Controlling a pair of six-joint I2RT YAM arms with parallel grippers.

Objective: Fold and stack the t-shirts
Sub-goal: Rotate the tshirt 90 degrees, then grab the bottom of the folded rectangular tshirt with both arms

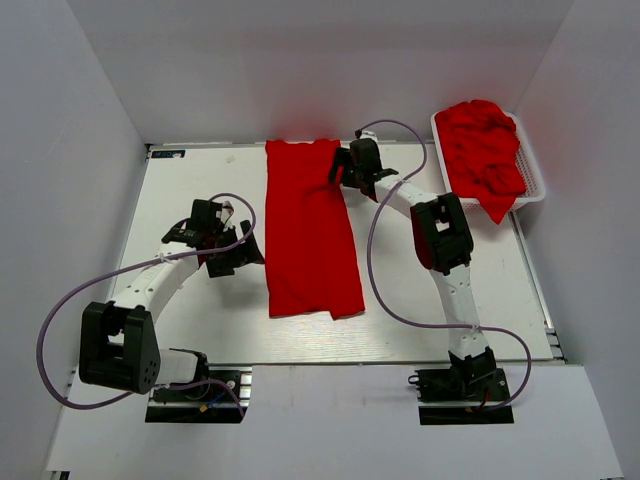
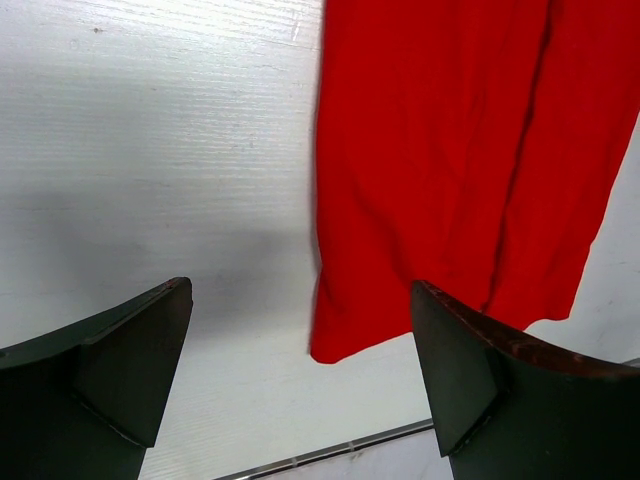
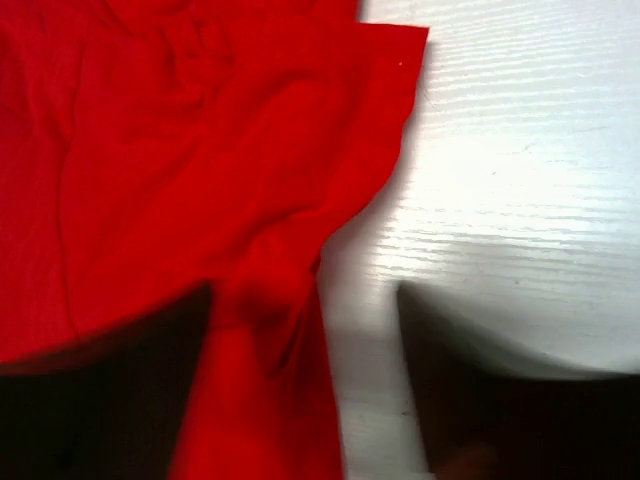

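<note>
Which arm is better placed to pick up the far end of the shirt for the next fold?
Right, probably. The right end effector sits open at the shirt's far right corner, fabric between its jaws. The left end effector, also open, hangs over table beside the shirt's left edge.

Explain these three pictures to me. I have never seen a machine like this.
These are two robot arms bolted to a white table, each ending in a two-finger gripper. The wide picture looks down from above; the other two come from wrist cameras, so the dark shapes there are each arm's fingers. One red t-shirt lies as a long strip on the table; more shirts are heaped in a white basket far right. The left gripper is open and empty beside the strip. The right gripper is open at its far corner, cloth between the fingers but not clamped.
</note>
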